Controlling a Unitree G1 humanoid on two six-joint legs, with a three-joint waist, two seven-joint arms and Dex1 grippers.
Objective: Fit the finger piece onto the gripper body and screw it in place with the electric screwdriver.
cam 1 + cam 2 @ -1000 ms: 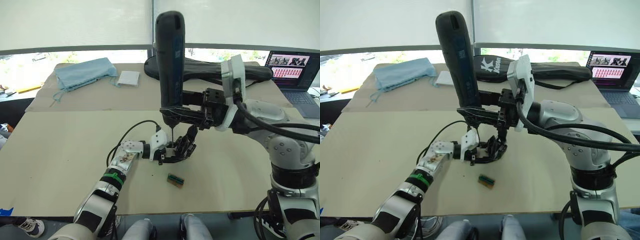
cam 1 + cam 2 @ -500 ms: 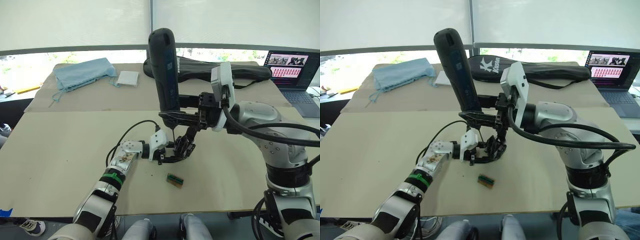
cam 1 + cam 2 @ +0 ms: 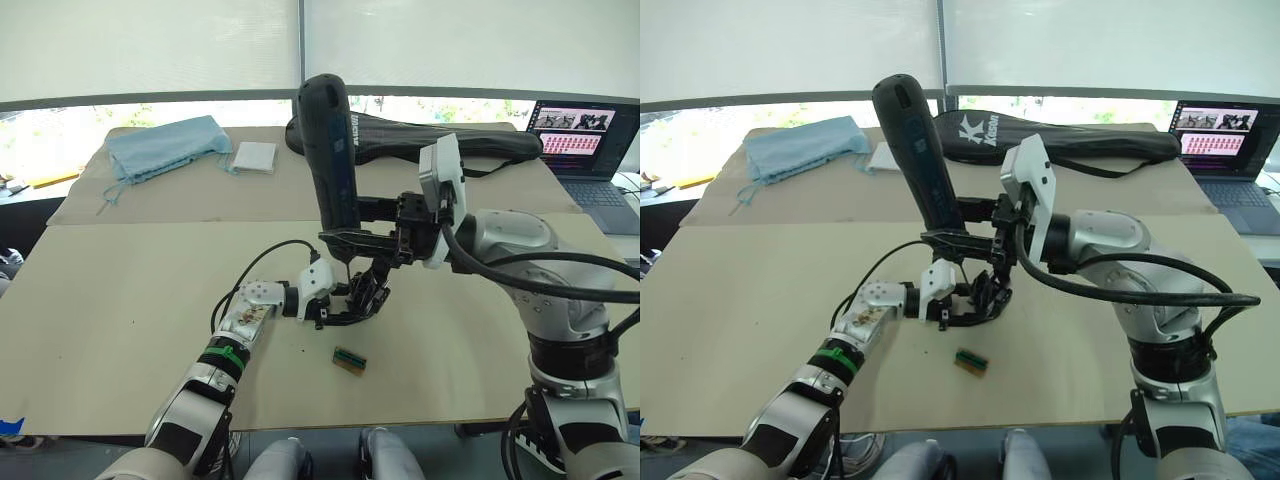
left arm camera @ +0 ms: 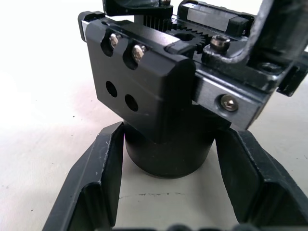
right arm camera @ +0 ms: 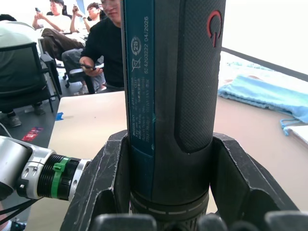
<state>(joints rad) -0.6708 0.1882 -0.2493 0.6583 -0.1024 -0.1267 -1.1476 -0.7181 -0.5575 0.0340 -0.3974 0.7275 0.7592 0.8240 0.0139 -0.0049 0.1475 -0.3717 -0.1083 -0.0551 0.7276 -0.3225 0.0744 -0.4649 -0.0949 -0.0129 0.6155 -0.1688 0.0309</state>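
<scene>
With the gripper body (image 3: 362, 298) as the landmark on the tan table (image 3: 120, 290): the left gripper (image 3: 335, 305) reaches it from the left, its two black fingers (image 4: 98, 178) set against either side of the body's round base, holding it. Just above the body, the electric screwdriver (image 3: 332, 165) stands nearly upright, tilted a little, its thin bit pointing down at the body's top. The right gripper (image 3: 350, 238) comes in from the right, its fingers (image 5: 240, 180) clamped around the screwdriver's lower barrel. Near the body, toward the robot, lies a small green-and-tan block (image 3: 350, 360).
</scene>
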